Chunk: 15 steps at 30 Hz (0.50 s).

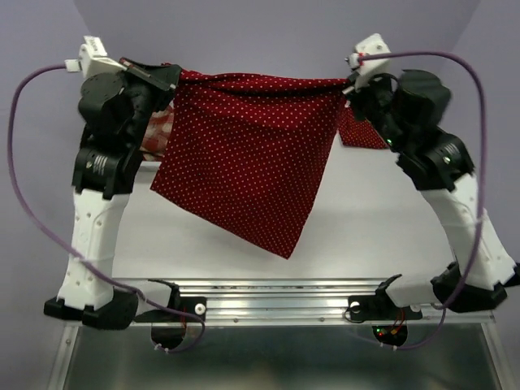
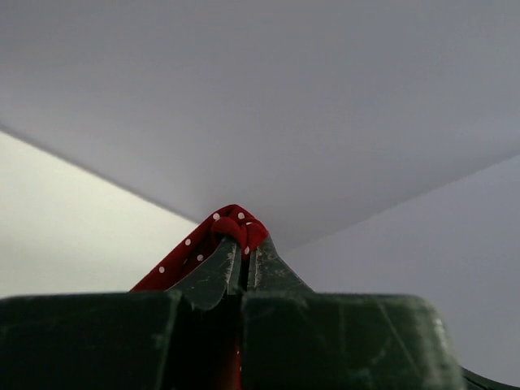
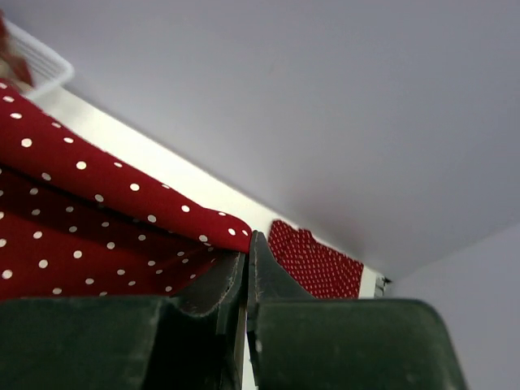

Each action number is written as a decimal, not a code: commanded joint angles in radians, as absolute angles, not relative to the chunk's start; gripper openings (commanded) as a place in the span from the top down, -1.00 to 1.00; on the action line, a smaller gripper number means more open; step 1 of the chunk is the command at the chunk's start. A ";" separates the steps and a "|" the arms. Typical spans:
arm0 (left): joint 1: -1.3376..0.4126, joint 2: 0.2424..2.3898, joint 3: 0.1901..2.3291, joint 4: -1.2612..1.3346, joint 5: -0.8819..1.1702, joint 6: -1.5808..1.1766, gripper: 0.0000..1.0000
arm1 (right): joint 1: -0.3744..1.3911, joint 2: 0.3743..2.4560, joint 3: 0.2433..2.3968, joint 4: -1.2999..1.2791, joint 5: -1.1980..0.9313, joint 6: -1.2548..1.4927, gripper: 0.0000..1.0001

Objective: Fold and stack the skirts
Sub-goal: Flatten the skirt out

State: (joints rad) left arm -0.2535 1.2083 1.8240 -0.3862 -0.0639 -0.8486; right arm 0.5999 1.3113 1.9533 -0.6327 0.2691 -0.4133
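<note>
A dark red skirt with white polka dots (image 1: 244, 154) hangs in the air above the white table, stretched by its top edge between both arms, its lower corner drooping toward the near side. My left gripper (image 1: 173, 79) is shut on the skirt's left corner, a bunch of cloth (image 2: 232, 224) poking out past the fingertips (image 2: 223, 264). My right gripper (image 1: 349, 84) is shut on the right corner (image 3: 219, 227). A second polka-dot skirt (image 1: 363, 135) lies flat on the table behind the right arm, also visible as a red patch (image 3: 317, 262) in the right wrist view.
A patch of red-and-cream cloth (image 1: 158, 123) peeks out beneath the left arm at the table's far left. The rim of a white mesh basket (image 3: 41, 67) shows at the far left of the right wrist view. The aluminium rail (image 1: 276, 291) with both arm bases runs along the near edge.
</note>
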 commanded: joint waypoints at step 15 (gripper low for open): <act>-0.190 1.798 2.266 -0.203 0.179 -0.726 1.00 | 0.291 1.764 2.345 -0.497 0.230 -0.549 0.99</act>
State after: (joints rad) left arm -0.2180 1.9823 2.3768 -0.4519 0.0719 -0.7551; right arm 0.2932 1.9148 2.3486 -0.6086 0.2558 -0.5243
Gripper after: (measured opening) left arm 0.063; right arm 0.033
